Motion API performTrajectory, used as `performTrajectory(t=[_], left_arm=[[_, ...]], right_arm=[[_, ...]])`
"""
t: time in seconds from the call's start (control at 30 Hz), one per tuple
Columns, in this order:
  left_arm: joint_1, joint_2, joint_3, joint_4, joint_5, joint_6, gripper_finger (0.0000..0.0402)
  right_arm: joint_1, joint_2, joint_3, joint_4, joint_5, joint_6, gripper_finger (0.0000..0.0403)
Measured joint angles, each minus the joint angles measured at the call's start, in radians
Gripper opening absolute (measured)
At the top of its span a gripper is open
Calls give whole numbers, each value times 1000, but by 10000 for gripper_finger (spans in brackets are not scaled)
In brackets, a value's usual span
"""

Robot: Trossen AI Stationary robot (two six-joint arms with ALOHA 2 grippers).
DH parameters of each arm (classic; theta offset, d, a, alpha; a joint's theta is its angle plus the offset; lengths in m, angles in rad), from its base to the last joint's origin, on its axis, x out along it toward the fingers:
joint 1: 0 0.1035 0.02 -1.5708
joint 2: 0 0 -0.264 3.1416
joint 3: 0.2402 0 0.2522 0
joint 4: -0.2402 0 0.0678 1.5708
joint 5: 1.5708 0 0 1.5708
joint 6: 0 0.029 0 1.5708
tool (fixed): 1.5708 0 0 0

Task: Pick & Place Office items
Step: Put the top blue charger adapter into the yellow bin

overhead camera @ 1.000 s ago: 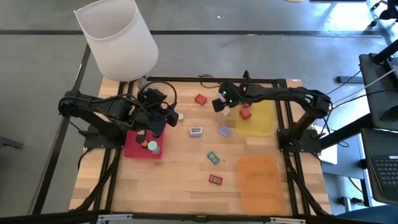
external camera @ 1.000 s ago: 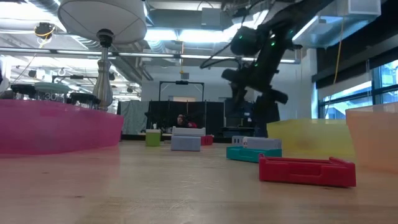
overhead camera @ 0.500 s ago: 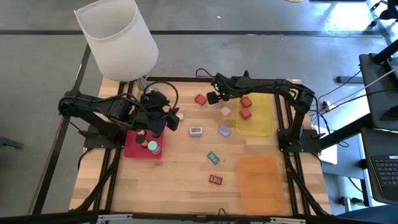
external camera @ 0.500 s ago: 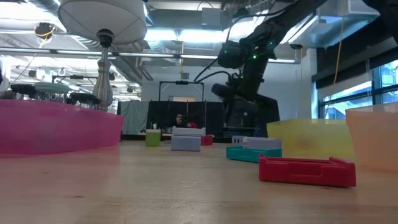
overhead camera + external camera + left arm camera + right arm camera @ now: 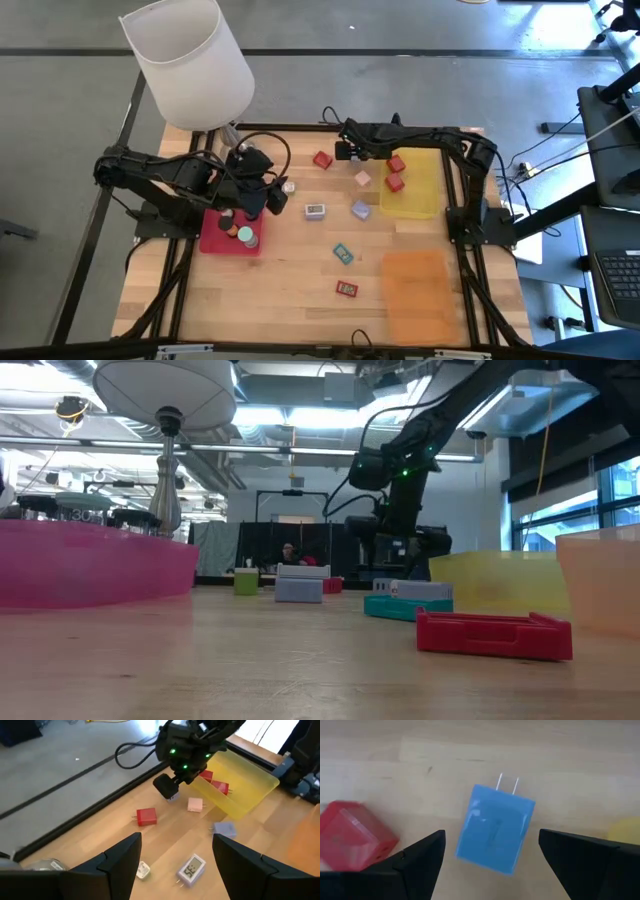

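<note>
Since a second ago the right gripper [image 5: 345, 151] has swung away from the yellow tray [image 5: 425, 205] toward twelve o'clock on the table, and now hovers over a blue plug-in block [image 5: 495, 836], fingers spread wide with the block between them and not touched. That reads as the approach to a pick; next it must come straight down and close across the block's flat sides, two prongs pointing away. A red block [image 5: 322, 160] lies just beside at nine o'clock, a pink one [image 5: 361, 178] at five o'clock. Right arm is stretched long and low along the far edge. Left gripper [image 5: 272, 192] waits open above the pink tray's [image 5: 212, 240] edge (round pieces already lie in it), lamp [image 5: 190, 65] behind it
</note>
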State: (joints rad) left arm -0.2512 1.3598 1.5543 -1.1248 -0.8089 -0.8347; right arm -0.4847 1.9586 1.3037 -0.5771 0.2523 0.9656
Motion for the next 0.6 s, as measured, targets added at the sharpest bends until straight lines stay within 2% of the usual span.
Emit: performTrajectory(t=[0.4,0.6], left_arm=[[0,0,0,0,4,136,242],[0,0,0,0,4,176,242]], right_arm=[[2,54,2,61,41,3,322],[1,56,2,49,47,-29,306]])
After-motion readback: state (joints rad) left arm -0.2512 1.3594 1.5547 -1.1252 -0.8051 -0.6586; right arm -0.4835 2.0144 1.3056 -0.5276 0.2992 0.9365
